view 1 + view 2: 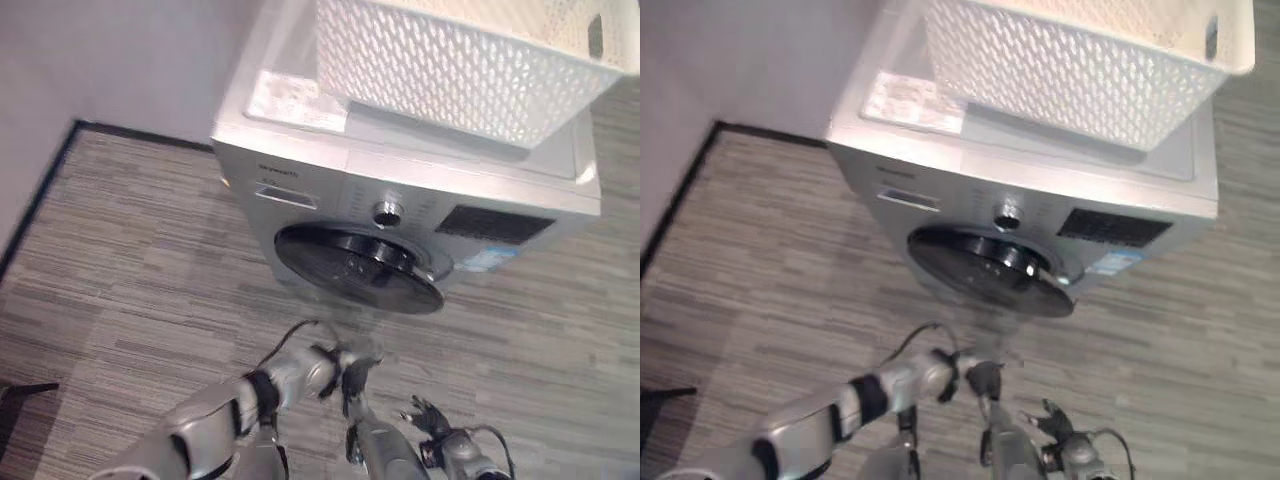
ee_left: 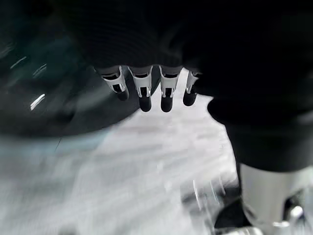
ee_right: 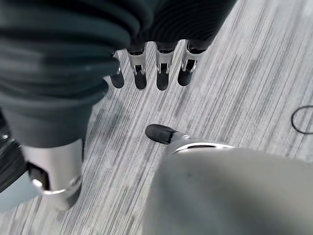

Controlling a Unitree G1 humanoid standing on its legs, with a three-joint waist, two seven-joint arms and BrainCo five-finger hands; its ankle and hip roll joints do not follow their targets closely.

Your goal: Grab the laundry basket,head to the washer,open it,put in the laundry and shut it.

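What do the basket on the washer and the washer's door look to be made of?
Basket: white moulded plastic, judging by its stiff walls pierced with a regular hole pattern. Washer door: dark and glossy, catching highlights, probably tinted glass or plastic; which one is unclear. Washer body: smooth silver-grey panels, likely painted metal.

Grey wood-grain plank floor [image 1: 120, 260] ahead of me, streaked light and dark, planks running roughly crosswise. Pale plain wall [image 1: 120, 60] at floor's far edge and along left side. Dark skirting strip [image 1: 140, 133] marks floor's far edge, bends at far-left corner, runs back along left edge toward me. Small dark object [image 1: 25, 392] at floor's left edge, near me; cannot tell what.
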